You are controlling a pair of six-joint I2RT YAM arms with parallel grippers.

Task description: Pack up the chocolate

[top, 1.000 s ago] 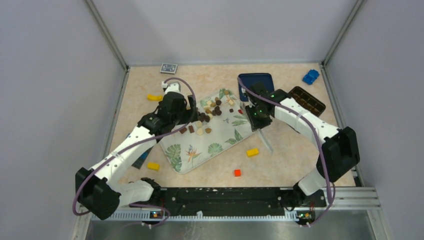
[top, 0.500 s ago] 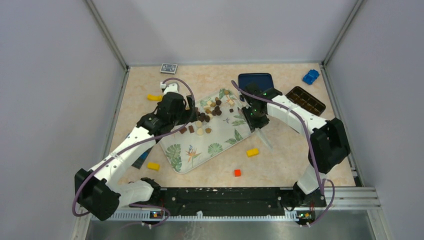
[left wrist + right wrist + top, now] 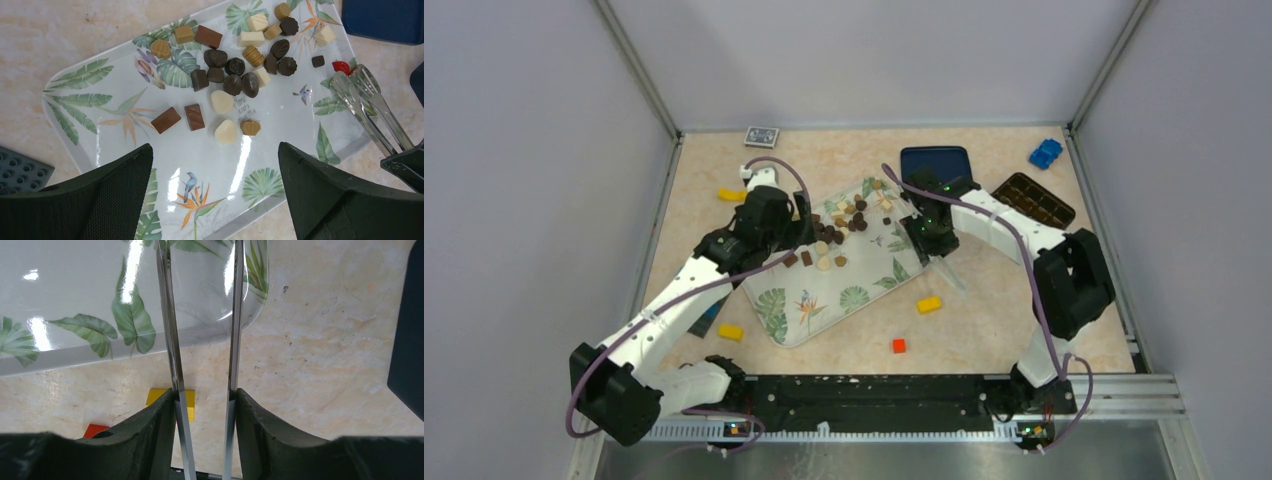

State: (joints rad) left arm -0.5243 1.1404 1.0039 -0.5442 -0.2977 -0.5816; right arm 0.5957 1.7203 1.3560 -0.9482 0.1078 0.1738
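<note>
The chocolate (image 3: pixel 849 215) is a cluster of small dark brown, light brown and cream pieces on the far part of a leaf-print tray (image 3: pixel 824 295). The left wrist view shows the pieces (image 3: pixel 235 75) clearly on the tray (image 3: pixel 75 130). My left gripper (image 3: pixel 809 213) is open and empty just left of the pieces, its fingers (image 3: pixel 115 195) wide apart over the tray. My right gripper (image 3: pixel 929 240) holds metal tongs (image 3: pixel 952 278) at the tray's right edge. The tongs' tips (image 3: pixel 350 85) rest on the tray beside a small red thing (image 3: pixel 341 66), apart from the chocolate. The tongs' two arms (image 3: pixel 170 340) stand apart.
A brown chocolate mould (image 3: pixel 1037 200) and a dark blue box (image 3: pixel 936 162) lie at the back right. Yellow bricks (image 3: pixel 929 304) (image 3: pixel 730 332) (image 3: pixel 732 195), a red brick (image 3: pixel 899 346), a blue toy (image 3: pixel 1045 153), a card pack (image 3: pixel 762 135) and a dark studded plate (image 3: pixel 20 170) lie around the tray.
My right arm has come down a little, lowering the tongs' tips at the tray's right edge. The left arm has barely moved.
</note>
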